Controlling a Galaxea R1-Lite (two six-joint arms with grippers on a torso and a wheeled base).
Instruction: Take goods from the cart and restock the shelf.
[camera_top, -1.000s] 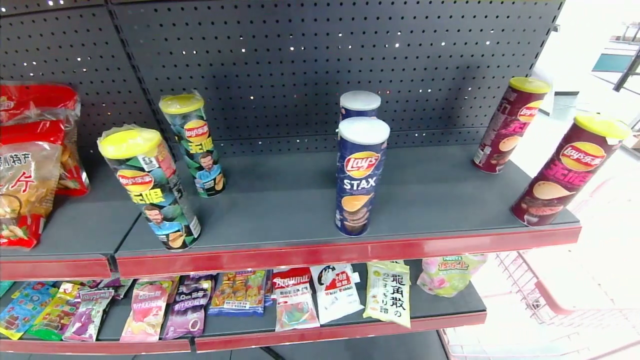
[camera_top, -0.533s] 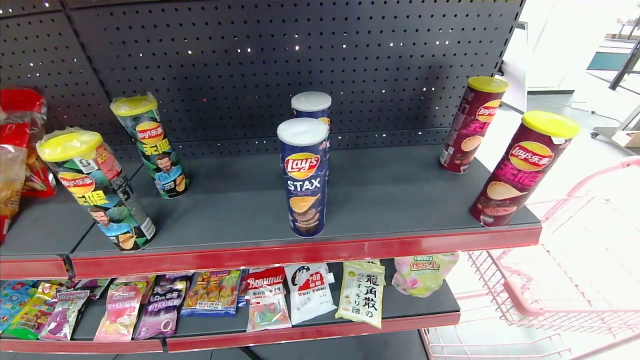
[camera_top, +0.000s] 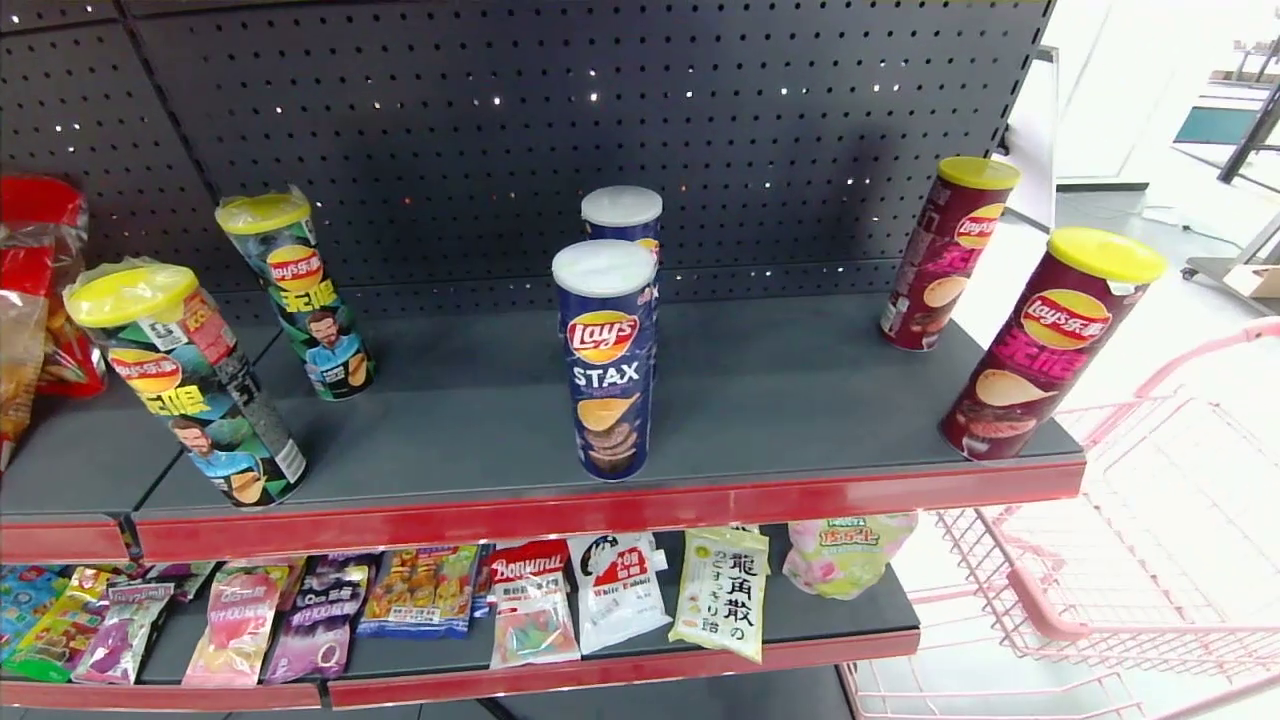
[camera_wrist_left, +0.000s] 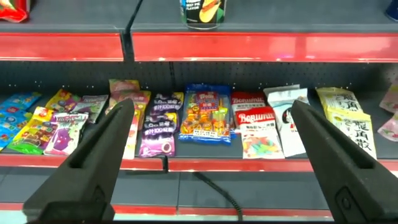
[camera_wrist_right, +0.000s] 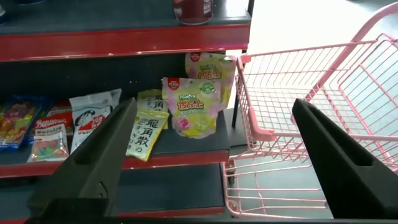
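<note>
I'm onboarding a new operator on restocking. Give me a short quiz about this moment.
1. True or false: the pink wire cart stands by the right end of the dark grey metal shelf.
2. How many cylindrical chip tubes stand on that shelf? A four, B six, C eight.
3. Fill in: the left pincer and right pincer are both ____.
Key: 1 true; 2 B; 3 open.

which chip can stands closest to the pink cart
The front maroon chip can, on the right front corner of the shelf; the other maroon can stands behind it.
</note>
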